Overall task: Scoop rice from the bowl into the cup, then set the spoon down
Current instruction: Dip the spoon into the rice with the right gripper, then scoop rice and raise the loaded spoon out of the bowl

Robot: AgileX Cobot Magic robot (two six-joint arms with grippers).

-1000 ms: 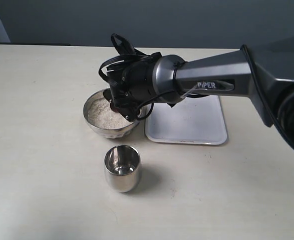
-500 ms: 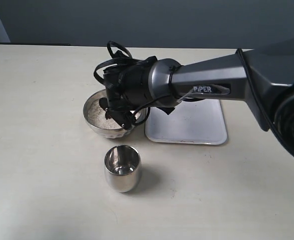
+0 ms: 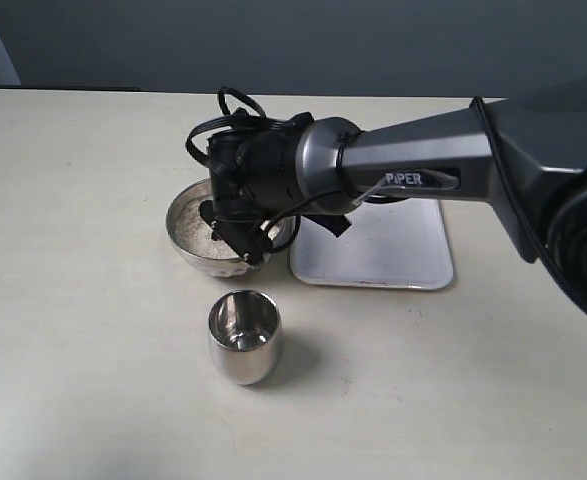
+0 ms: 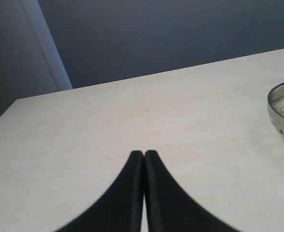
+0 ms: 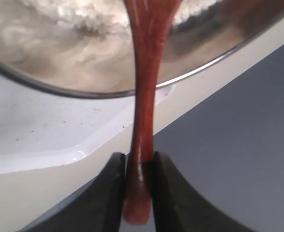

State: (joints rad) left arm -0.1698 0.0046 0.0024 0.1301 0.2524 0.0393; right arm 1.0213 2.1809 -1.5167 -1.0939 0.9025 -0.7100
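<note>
Left hand [image 4: 143, 159] pinched closed, empty, over the pale counter [image 4: 83, 125], well apart from the wide faceted steel bowl [image 3: 195, 262] of whitish rice [image 3: 191, 228]. Right hand [image 5: 138, 162] clamps the slim reddish-brown wooden spoon [image 5: 144, 96], whose handle runs straight over the rim into the rice. Small handleless steel cup [image 3: 243, 335] stands just in front of the bowl, not touching.

Cream tabletop [image 3: 83, 380]; dark blue-grey wall [image 3: 373, 45] behind; pale strip [image 4: 47, 46] at corner
</note>
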